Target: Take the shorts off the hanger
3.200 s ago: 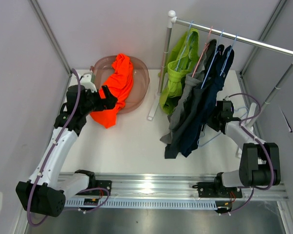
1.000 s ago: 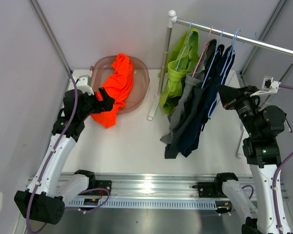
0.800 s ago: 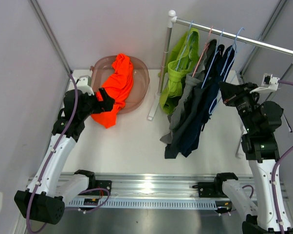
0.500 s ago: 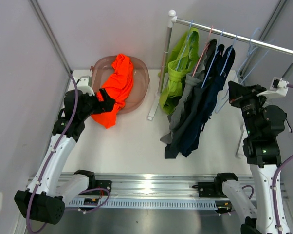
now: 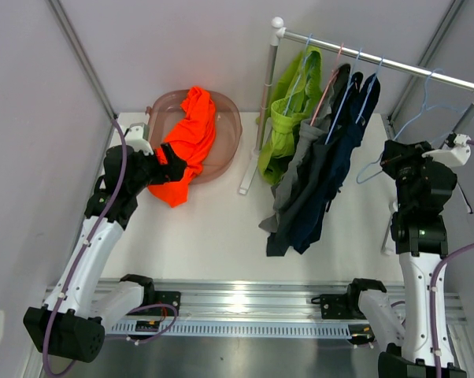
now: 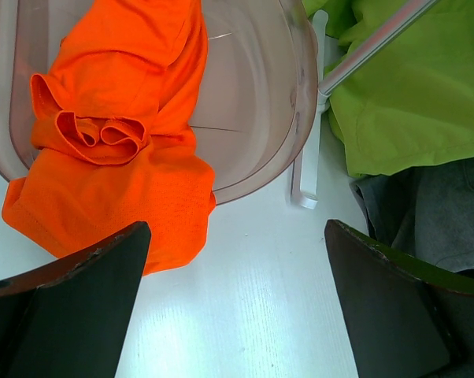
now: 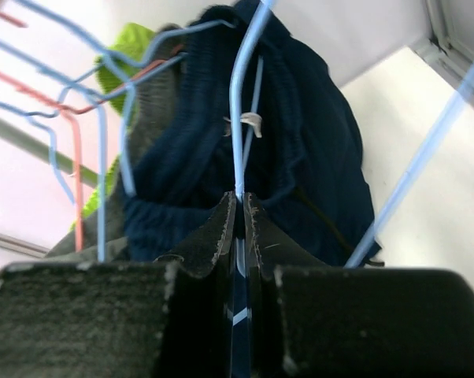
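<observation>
Orange shorts [image 5: 188,142] lie half in a clear pink bowl [image 5: 231,118], spilling over its near rim; they also show in the left wrist view [image 6: 119,102]. My left gripper [image 5: 174,160] is open and empty just in front of them [image 6: 233,236]. Lime green shorts [image 5: 288,118], grey shorts [image 5: 304,157] and two navy shorts [image 5: 331,169] hang on hangers from the rail [image 5: 394,67]. My right gripper [image 5: 390,156] is shut on an empty light-blue hanger [image 5: 416,118], held up right of the hanging shorts. Its wire [image 7: 241,118] runs between the closed jaws [image 7: 239,197].
The rail's white post [image 5: 267,94] and foot [image 5: 245,185] stand between bowl and hanging shorts. The rail's right post [image 5: 457,126] is beside my right arm. Grey walls enclose the table on three sides.
My right arm rose from the table with the empty blue hanger and carried it right, away from the hanging shorts, toward the rail's right end. The left arm has barely moved.
</observation>
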